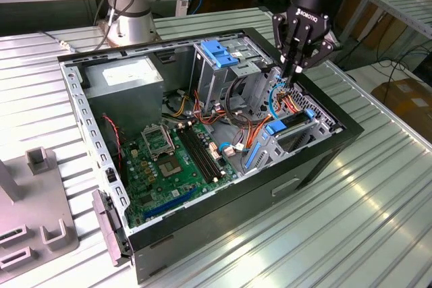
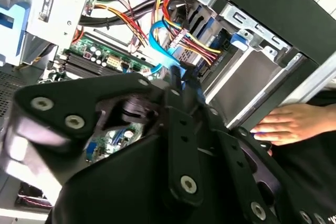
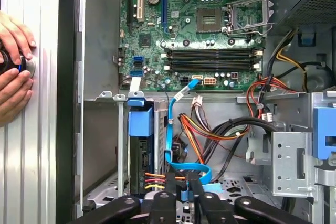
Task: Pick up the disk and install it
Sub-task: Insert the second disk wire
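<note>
Disk (image 3: 140, 153) seated on edge in the drive bay (image 1: 297, 129), beside and just below the jaws, long axis running down into the bay. Gripper (image 1: 295, 71) jaws nearly closed, holding a light blue flat cable, among cables (image 3: 210, 135).

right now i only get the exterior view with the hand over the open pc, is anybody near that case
Observer: Yes. In the first wrist view a person's hands rest on the table just outside the computer case, around a small round object.
Operator: ok, is the disk in a bay
Observer: The disk stands on edge in the bay in its blue carrier; red, orange and yellow wires reach its end.
Operator: anything at the robot hand
Observer: A light blue flat cable runs down to the robot hand, which holds it.
</note>
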